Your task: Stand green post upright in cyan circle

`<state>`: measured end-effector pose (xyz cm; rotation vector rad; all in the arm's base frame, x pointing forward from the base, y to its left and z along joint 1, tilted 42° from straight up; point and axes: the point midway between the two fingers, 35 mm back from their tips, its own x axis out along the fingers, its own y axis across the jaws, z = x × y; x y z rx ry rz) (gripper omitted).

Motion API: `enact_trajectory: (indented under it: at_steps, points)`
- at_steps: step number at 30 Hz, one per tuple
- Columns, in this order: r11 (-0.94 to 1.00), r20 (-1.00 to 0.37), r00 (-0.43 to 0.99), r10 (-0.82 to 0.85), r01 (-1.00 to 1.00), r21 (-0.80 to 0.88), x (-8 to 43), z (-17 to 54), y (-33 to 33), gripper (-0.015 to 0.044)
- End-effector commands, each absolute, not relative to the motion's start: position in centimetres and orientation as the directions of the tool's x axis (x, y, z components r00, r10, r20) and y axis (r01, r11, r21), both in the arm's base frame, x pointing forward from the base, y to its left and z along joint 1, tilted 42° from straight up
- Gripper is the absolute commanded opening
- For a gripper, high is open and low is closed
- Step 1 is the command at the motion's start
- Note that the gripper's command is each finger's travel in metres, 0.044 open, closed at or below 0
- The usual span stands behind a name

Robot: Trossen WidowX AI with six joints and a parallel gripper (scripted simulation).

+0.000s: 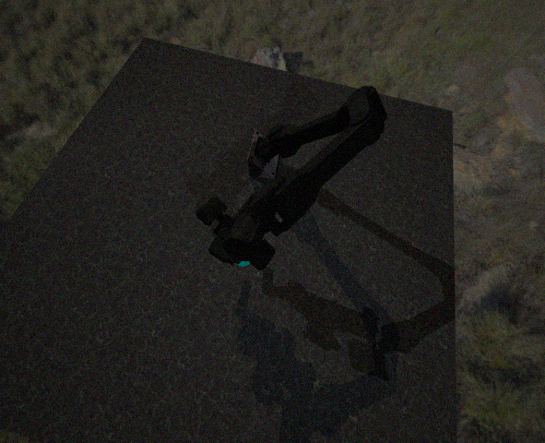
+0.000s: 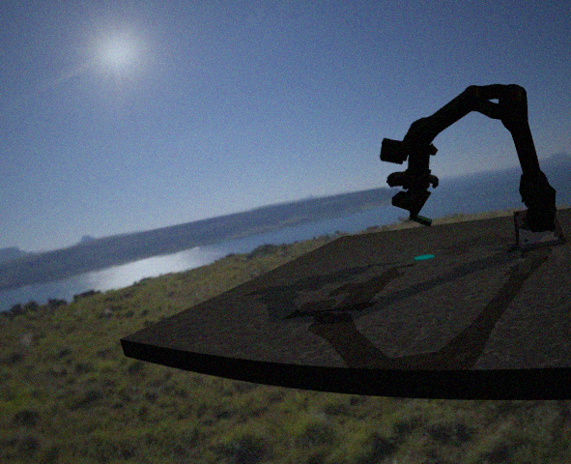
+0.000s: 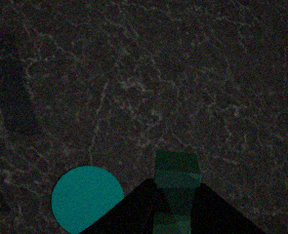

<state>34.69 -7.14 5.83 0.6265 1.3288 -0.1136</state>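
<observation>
And here's the gripper [image 1: 242,248] [image 2: 414,215] [image 3: 174,191], up over the counter [image 1: 120,286] [image 2: 215,324] [image 3: 134,73], fingers clamped on the green post [image 2: 422,219] [image 3: 178,171]! The post is off the surface and tilted, its free end sloping down towards the base [image 1: 269,170] [image 2: 530,237] in the exterior view; not upright, then. Below it, flat on the counter, sits the cyan circle [image 1: 242,263] [image 2: 424,257] [image 3: 85,200], well in from every edge that shows. From the top, only a sliver of it peeks out beside the gripper, and the post is hidden. The base stands between the circle and the counter's upper edge there, while the arm [image 1: 305,190] [image 2: 525,144] bends out towards the upper right corner. Look at those shadows [image 1: 396,238] [image 2: 465,344], stretching right to the counter's right edge in that same view!
</observation>
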Motion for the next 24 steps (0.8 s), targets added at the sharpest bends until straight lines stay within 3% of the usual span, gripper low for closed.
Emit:
enact_trajectory:
  at_steps: [1,24]
  points:
    - [0.833,-0.928,0.279,0.245,0.429,0.349,34.64,5.69,-7.02,0.0023]
    - [0.835,-0.911,0.388,0.138,0.45,0.318,34.87,5.46,-6.9,0.0023]
